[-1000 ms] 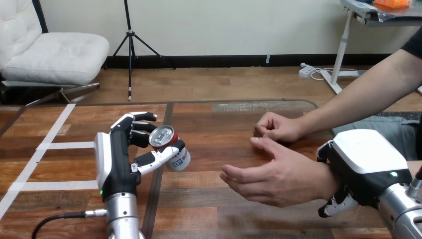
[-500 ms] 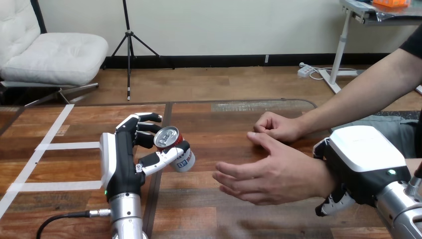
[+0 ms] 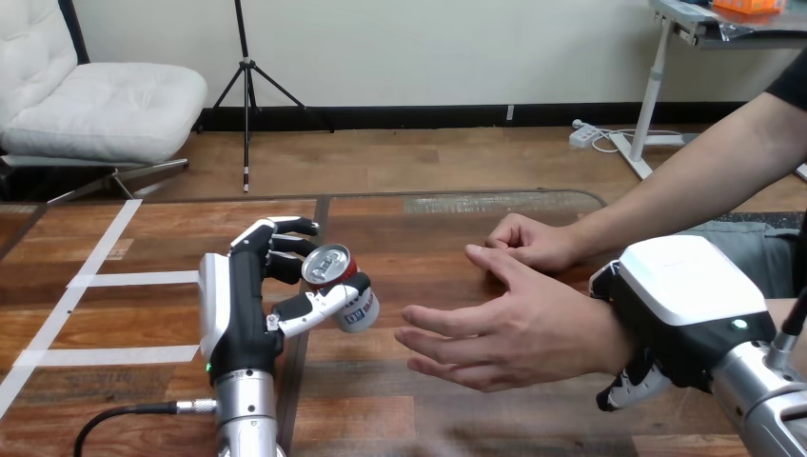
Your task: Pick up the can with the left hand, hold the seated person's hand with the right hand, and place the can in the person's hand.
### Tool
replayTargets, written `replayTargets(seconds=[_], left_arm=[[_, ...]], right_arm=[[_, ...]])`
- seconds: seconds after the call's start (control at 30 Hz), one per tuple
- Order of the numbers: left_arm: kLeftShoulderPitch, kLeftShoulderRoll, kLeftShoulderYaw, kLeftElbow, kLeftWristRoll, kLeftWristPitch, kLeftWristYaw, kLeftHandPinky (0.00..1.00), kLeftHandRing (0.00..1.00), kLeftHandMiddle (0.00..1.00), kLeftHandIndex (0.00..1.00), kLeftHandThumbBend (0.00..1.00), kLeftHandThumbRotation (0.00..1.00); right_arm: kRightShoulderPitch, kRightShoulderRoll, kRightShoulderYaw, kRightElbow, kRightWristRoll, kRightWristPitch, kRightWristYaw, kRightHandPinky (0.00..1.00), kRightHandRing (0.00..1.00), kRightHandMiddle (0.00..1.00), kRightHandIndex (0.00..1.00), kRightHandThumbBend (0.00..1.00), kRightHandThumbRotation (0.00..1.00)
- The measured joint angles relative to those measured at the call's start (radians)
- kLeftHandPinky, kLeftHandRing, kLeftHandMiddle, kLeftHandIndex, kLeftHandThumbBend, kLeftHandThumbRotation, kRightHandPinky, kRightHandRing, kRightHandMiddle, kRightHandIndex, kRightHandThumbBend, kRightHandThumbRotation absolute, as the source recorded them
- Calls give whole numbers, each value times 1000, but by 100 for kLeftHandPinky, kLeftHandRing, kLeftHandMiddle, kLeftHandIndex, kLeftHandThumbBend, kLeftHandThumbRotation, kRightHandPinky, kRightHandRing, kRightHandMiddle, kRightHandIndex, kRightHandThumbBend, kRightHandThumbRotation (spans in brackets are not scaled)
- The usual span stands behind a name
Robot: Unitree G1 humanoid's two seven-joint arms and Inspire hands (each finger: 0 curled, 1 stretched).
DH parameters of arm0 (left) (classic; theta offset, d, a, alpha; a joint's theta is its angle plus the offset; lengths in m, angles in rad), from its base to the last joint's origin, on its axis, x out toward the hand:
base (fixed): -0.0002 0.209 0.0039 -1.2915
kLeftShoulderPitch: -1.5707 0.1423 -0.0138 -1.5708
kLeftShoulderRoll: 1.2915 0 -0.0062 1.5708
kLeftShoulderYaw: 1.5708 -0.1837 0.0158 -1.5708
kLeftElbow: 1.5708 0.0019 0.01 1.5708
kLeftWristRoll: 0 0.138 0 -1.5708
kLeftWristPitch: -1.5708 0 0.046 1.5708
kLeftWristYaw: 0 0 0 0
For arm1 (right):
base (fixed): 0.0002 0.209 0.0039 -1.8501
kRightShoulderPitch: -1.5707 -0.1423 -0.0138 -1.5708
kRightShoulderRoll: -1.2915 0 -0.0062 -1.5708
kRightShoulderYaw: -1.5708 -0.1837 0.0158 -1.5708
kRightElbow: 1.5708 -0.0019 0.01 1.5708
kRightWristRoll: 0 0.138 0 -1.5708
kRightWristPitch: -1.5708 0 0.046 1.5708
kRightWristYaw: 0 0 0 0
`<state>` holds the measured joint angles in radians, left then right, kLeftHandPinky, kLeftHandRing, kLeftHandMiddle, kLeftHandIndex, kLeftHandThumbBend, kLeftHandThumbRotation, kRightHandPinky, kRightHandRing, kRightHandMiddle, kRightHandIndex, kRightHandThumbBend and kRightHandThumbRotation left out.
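One can (image 3: 340, 286) — red and white, with a silver top — sits tilted in the left hand (image 3: 238, 309), its top turned up toward the camera. The thumb lies across the can's side at its 6 o'clock, and the fingers (image 3: 285, 243) curl round it from 10 o'clock, so the hand is clasped on the can. The silver forearm runs down from this hand toward 6 o'clock over the wooden table (image 3: 400, 400).

At the can's 3 o'clock, near it but apart, is the person's open hand (image 3: 519, 328), with its fingers stretched toward 9 o'clock, pointing at the can. At 12 o'clock from this open hand the person's other hand (image 3: 528, 243) rests on the table, loosely closed.

The right hand (image 3: 680, 309) sits at the open hand's 3 o'clock, on the person's wrist — its white shell lies over the wrist and its fingers (image 3: 623, 390) show curled beneath it, closing round the wrist.
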<state>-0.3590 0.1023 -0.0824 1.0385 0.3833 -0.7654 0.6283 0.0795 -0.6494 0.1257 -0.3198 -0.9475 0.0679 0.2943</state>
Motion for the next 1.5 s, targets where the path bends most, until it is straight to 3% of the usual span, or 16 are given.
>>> replayTargets(seconds=[0.6,1.17,1.5], left_arm=[[0,-17,-31,-16,11,0,-20,45,44,47,58,71,0],[0,-45,-57,-34,21,2,-50,46,44,48,58,71,0],[0,-55,-63,-55,20,2,-71,46,44,48,58,70,0]], right_arm=[[-24,21,27,0,-33,-21,8,11,16,25,41,93,0],[-64,38,59,2,-53,-20,54,11,15,22,43,92,0],[-95,58,74,3,-64,-20,88,13,16,26,44,94,0]])
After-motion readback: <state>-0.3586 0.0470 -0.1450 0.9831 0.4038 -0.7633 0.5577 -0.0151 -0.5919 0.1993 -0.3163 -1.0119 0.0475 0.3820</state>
